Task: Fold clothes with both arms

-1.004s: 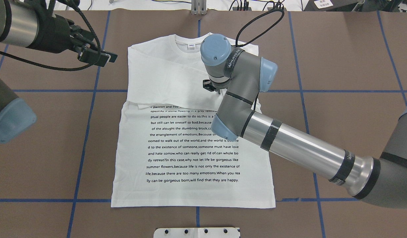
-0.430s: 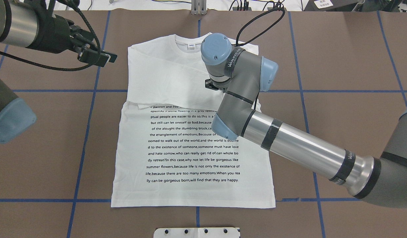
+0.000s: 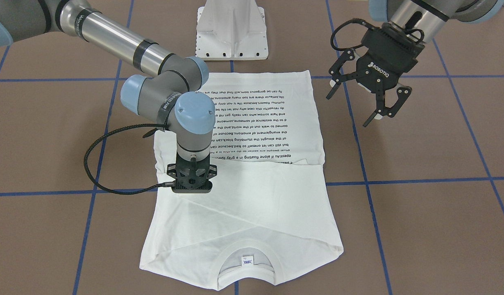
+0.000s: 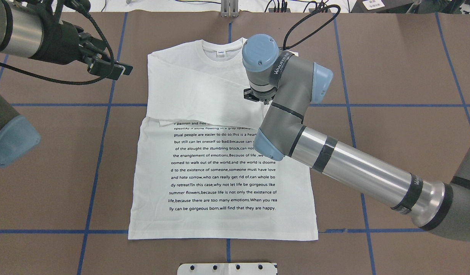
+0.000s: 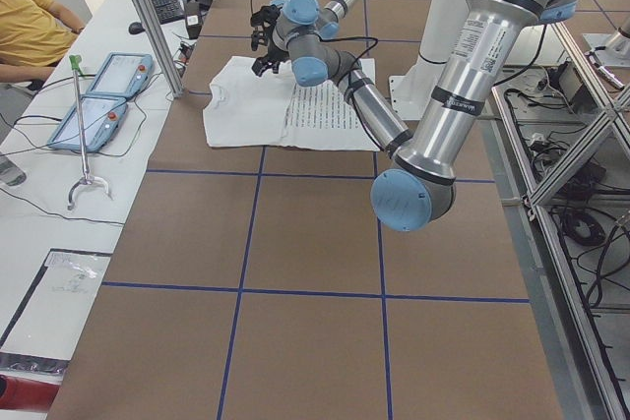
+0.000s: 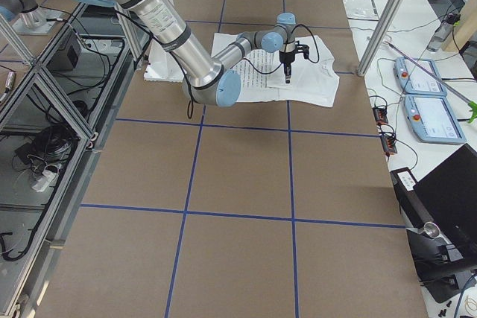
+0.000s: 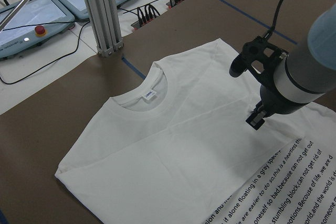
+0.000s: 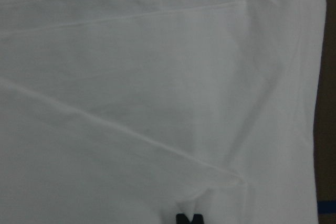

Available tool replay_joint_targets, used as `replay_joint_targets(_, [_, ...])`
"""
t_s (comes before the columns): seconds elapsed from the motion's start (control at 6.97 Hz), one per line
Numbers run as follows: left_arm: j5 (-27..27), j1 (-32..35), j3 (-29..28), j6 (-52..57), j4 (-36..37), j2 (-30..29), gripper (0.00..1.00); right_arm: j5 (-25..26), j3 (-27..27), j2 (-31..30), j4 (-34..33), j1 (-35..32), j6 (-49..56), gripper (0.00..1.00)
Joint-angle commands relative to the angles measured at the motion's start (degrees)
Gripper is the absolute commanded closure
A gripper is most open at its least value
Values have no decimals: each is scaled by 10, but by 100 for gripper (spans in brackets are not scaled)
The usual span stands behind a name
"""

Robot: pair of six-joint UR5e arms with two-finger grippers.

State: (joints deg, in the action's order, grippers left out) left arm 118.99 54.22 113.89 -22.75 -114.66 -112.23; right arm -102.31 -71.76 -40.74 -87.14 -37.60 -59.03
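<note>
Right gripper, jaws together on nothing, has shifted toward its own side above the shirt, uncovering more print. Shirt lies flat mid-counter, sleeve folded across chest. Left gripper hovers off-cloth, jaws apart. Sleeve fold looks done; next fold pending.

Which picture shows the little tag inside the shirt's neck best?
The exterior front-facing view: the small white neck label of the white text-printed T-shirt lies near, unblocked, its blue mark visible. Left wrist and overhead views show it less sharply; side views too tiny; right wrist view misses it.
</note>
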Motion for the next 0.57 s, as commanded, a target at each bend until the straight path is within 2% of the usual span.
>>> replay_joint_targets(0.0, [0,-1,-3,2,-1,1,0,0,-74,-62,-20,-5,22,100])
replay_joint_targets(0.43, [1,-2,-6,2,-1,0,0,4,-73,-68,-20,-5,47,98])
